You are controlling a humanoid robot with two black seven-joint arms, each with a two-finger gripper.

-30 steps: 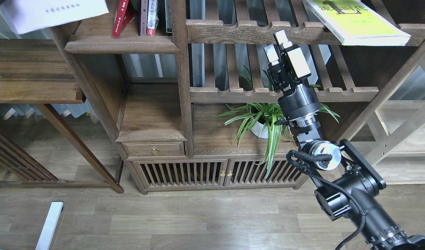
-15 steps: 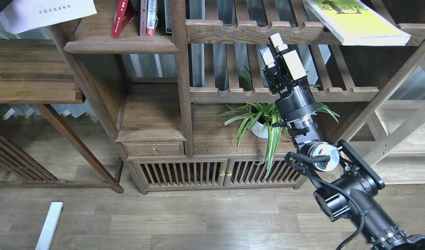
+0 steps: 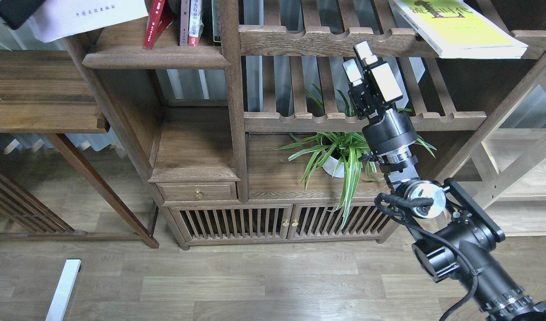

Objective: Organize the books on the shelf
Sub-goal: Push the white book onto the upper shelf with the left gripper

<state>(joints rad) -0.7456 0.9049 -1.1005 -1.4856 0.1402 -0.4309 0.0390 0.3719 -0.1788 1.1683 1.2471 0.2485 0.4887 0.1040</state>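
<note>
Walnut shelf (image 3: 157, 57), red book (image 3: 154, 22) leaning, right gripper (image 3: 359, 60) empty, parted

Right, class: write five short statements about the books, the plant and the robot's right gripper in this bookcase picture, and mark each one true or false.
1. The yellow-green book lies flat on a slatted rack. True.
2. The right gripper clamps the yellow-green book. False: it is open, holding nothing, left of the book.
3. The potted plant sits on the floor. False: it stands inside the bookcase, above the slatted doors.
4. A red book leans on the solid shelf. True.
5. The white book is at the upper left. True.
</note>
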